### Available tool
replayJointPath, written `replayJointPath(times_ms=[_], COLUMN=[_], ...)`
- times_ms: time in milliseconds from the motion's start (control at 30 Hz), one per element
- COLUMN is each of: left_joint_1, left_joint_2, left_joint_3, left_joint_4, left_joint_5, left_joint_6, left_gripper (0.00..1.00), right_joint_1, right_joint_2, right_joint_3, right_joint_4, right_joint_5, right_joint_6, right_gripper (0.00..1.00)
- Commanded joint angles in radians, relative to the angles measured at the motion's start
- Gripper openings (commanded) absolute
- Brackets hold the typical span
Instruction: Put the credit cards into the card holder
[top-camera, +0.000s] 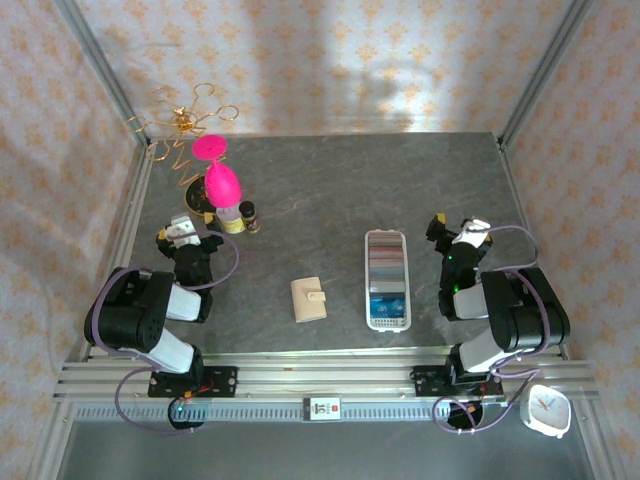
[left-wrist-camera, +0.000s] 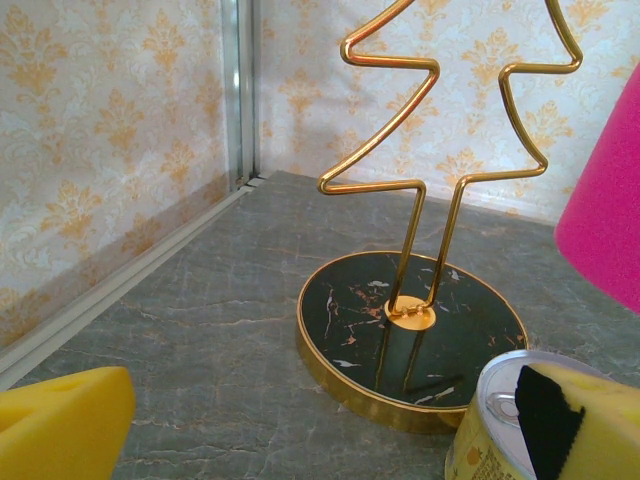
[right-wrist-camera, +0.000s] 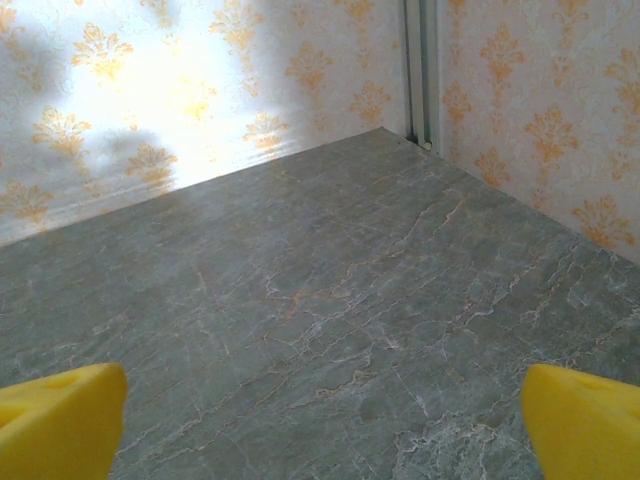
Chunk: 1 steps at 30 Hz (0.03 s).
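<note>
Cards (top-camera: 387, 265): stacked in white tray (top-camera: 368, 290), right of closed holder (top-camera: 308, 299) on bench (top-camera: 300, 210). Left gripper (top-camera: 176, 232), right gripper (top-camera: 457, 232): both released, empty.

table (top-camera: 330, 190): matt grey stone-look | card holder (top-camera: 308, 299): tan leather-look | stand (left-wrist-camera: 410, 313): glossy gold wire

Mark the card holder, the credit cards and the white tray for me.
card holder (top-camera: 308, 299): top external view, middle of its closed cover.
credit cards (top-camera: 386, 268): top external view, middle of the row inside the tray.
white tray (top-camera: 386, 234): top external view, its far rim.
</note>
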<state>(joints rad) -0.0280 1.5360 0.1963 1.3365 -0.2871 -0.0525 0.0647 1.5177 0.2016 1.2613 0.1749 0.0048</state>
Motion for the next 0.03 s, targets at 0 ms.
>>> replayJointPath(times_ms=[0], left_joint_1=[-0.003], left_joint_2=[0.004], left_joint_3=[-0.003], left_joint_4=[0.033], left_joint_5=[0.020], left_joint_6=[0.002], left_gripper=[0.99], right_joint_1=[0.005], right_joint_2=[0.004], right_joint_3=[0.012], right_joint_4=[0.010], right_joint_5=[0.002], right_joint_6=[-0.018], right_gripper=[1.00])
